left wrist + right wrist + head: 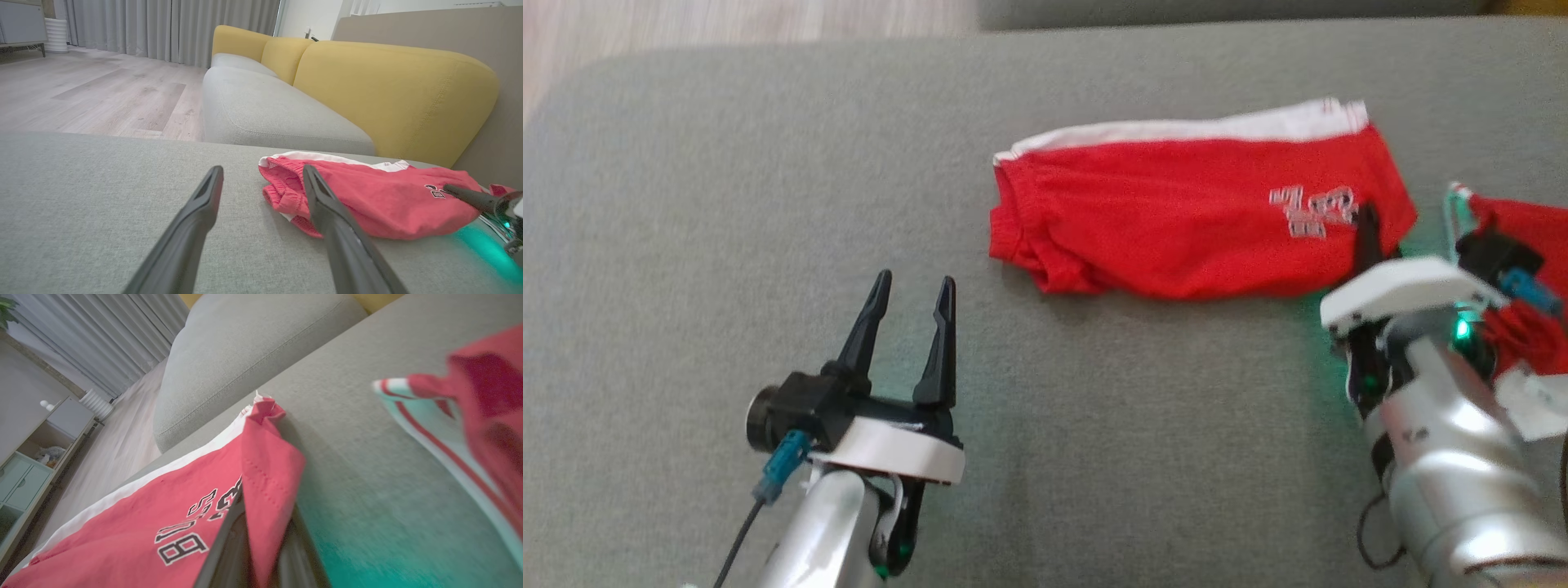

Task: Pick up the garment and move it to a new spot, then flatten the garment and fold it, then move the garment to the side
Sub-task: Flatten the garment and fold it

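The garment (pixel 1176 216) is a pair of red shorts with a white stripe and printed lettering, lying folded on the grey cushion. My right gripper (pixel 1365 224) is shut on the garment's right hem; in the right wrist view the red edge (pixel 265 486) is pinched between the two fingers and lifted a little. My left gripper (pixel 911 298) stands open over bare cushion, left of and nearer than the garment, holding nothing. The left wrist view shows the garment (pixel 380 200) just beyond the right finger (pixel 327 208) with the other gripper's finger at its far end.
Another red piece of cloth with a pale striped band (pixel 1515 237) lies at the far right, partly behind my right wrist. The grey cushion (pixel 727 204) spreads wide to the left. A yellow sofa back (pixel 392 90) and wooden floor (pixel 94 90) lie beyond.
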Robot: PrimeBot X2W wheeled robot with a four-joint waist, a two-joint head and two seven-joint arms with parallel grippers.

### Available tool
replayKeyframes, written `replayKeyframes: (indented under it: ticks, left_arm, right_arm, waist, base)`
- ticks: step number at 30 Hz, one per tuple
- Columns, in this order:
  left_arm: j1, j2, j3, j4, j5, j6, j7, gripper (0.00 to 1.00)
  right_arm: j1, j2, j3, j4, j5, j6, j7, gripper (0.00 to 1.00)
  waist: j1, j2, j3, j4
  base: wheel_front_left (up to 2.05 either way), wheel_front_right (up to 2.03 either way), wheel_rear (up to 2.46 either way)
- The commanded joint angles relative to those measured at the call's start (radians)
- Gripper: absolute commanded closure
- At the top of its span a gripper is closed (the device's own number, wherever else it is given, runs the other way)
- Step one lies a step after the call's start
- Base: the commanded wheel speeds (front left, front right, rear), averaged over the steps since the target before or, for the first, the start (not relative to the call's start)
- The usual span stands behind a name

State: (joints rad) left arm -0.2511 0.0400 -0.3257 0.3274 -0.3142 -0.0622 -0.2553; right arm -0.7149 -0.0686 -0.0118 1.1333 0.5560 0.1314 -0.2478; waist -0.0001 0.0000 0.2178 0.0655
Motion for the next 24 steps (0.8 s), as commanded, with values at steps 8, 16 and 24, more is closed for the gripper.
replayKeyframes:
  ticks: [8, 16, 24]
  left_arm:
    - [0.025, 0.010, 0.034, -0.038, -0.014, 0.006, -0.006, 0.00]
    - [0.033, 0.010, 0.050, -0.050, -0.020, 0.010, -0.006, 0.00]
    - [0.020, 0.010, 0.050, -0.043, -0.020, 0.008, -0.006, 0.00]
  right_arm:
    - [0.112, 0.018, -0.086, -0.140, -0.064, -0.001, -0.014, 1.00]
    - [0.134, 0.018, -0.123, -0.212, -0.086, -0.001, -0.014, 1.00]
    - [0.111, 0.018, -0.114, -0.252, -0.078, -0.001, -0.014, 1.00]
  waist:
    - [0.0001, 0.0000, -0.064, -0.028]
    - [0.0001, 0.0000, -0.044, -0.002]
    - [0.0001, 0.0000, -0.036, 0.039]
  base:
    - [0.00, 0.00, 0.00]
    - [0.00, 0.00, 0.00]
    - [0.00, 0.00, 0.00]
